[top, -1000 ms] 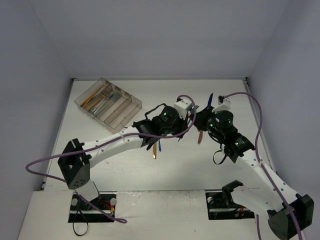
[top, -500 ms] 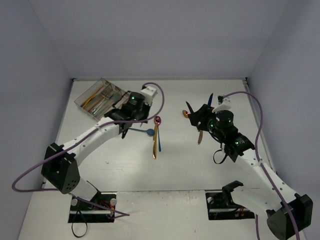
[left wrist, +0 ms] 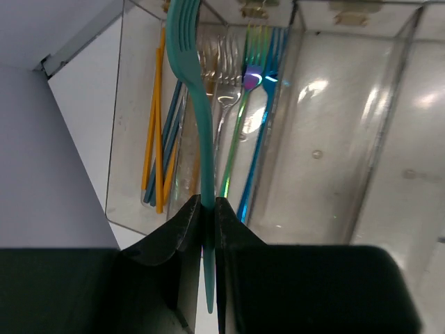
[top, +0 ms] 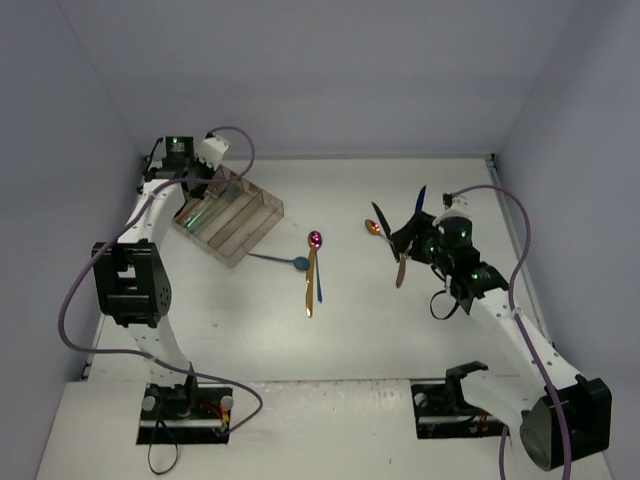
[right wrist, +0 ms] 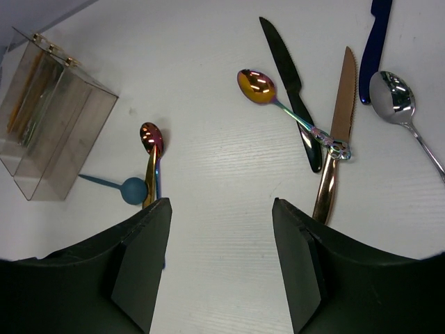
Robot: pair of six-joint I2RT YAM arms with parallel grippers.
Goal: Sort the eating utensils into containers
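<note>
My left gripper (left wrist: pixel 206 205) is shut on a teal fork (left wrist: pixel 195 90), tines pointing away, above the clear divided tray (left wrist: pixel 386 125). Below it, one compartment holds yellow and blue chopsticks (left wrist: pixel 154 139); the one beside it holds silver, iridescent and blue forks (left wrist: pixel 243 111). In the top view the left gripper (top: pixel 185 165) is over the tray's (top: pixel 262 215) far-left end. My right gripper (right wrist: pixel 221 229) is open and empty above bare table. Beyond it lie a black knife (right wrist: pixel 288 69), a copper knife (right wrist: pixel 337 132), a gold-bowled spoon (right wrist: pixel 256 85), a silver spoon (right wrist: pixel 393 94) and a dark blue handle (right wrist: pixel 375 49).
A pink iridescent spoon (top: pixel 316 240), a gold utensil (top: pixel 310 285), a blue utensil (top: pixel 319 290) and a teal spoon (top: pixel 298 264) lie mid-table, right of the tray. The right gripper (top: pixel 405 240) hovers by the right-hand group. Walls enclose the table at the back and sides.
My left arm has swung from the middle of the table, left and back to the tray's far-left end. The right arm has barely moved.
</note>
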